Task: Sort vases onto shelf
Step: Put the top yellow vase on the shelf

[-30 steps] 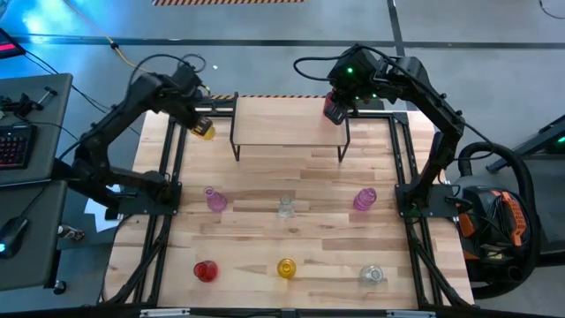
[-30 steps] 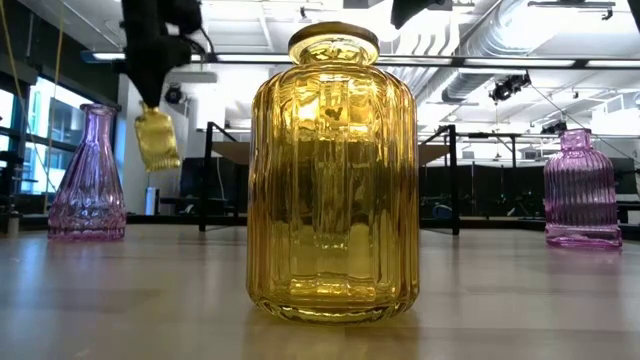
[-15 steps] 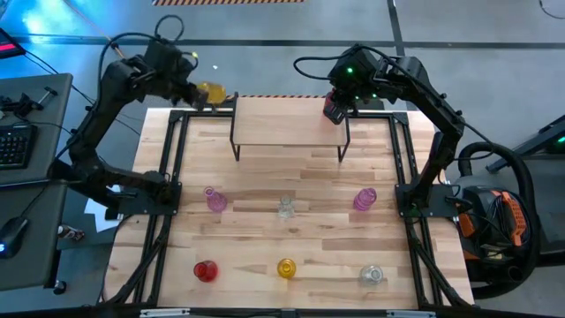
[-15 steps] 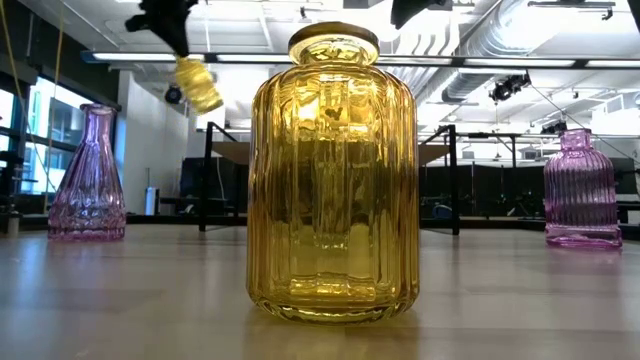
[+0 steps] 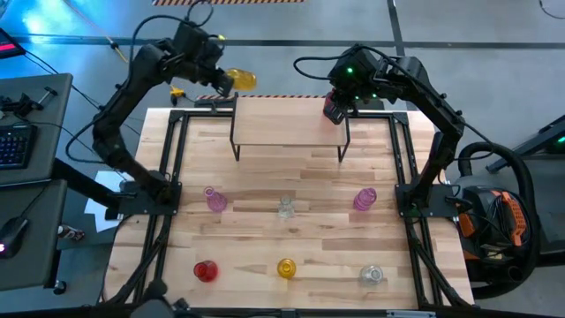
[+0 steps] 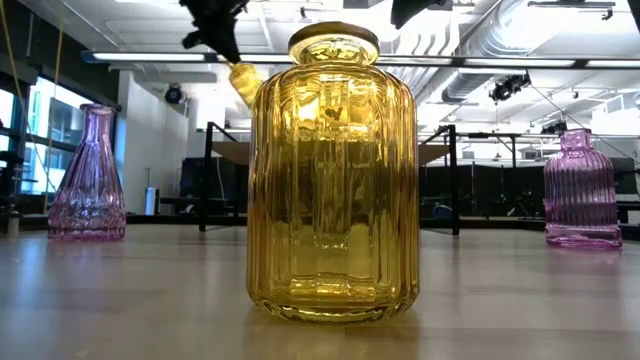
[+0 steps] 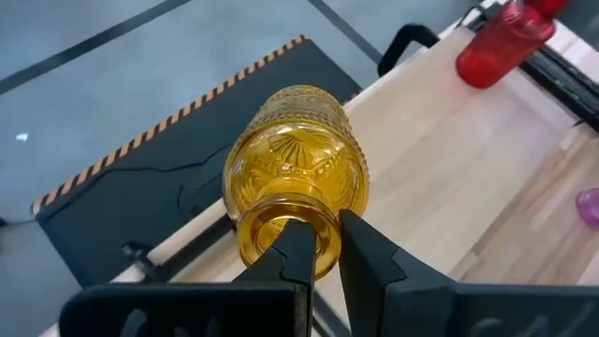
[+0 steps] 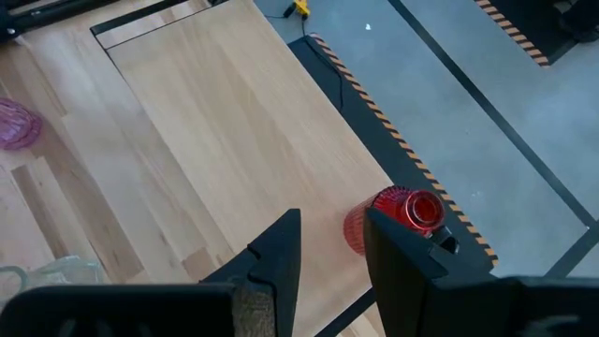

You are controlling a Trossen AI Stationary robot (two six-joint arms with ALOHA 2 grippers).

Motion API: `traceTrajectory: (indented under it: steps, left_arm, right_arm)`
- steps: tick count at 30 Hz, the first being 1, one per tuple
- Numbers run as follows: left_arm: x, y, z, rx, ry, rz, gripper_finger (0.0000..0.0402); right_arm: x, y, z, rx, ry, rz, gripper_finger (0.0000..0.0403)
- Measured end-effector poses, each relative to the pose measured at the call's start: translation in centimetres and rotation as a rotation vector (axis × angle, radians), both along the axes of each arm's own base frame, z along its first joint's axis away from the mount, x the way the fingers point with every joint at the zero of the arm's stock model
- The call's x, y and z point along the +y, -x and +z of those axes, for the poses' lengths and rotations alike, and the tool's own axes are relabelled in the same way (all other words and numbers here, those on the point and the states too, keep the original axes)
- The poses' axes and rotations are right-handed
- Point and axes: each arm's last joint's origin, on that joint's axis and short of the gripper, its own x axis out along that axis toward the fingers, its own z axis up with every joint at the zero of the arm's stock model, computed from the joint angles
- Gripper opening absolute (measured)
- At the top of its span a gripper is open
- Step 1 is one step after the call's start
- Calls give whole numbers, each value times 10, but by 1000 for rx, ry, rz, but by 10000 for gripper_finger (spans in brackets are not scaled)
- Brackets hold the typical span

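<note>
the left gripper [image 5: 222, 81] is closed on the neck of a yellow vase [image 5: 241, 79] and holds it in the air, just behind the left back corner of the shelf [image 5: 290, 124]. the vase's long axis slants down, with the base pointing away from the fingers, toward the right arm. for standing it, the base must turn down over the board. the right gripper [image 5: 335, 104] is open over the shelf's right end, where a red vase [image 8: 401, 213] stands.

Yellow vase [image 5: 242, 79] tilted aloft near shelf [image 5: 290, 121], red vase [image 5: 335, 108] seemingly on it.
</note>
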Motion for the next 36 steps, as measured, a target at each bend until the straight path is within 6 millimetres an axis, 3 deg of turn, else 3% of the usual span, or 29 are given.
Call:
traceTrajectory:
  steps: [12,36]
  left_arm:
    - [8,-39,-8,122,71,-129,19]
    - [23,-56,-35,301,192,-182,19]
  right_arm:
    - [0,0,0,-1,0,0,99]
    - [0,0,0,-5,-5,-8,99]
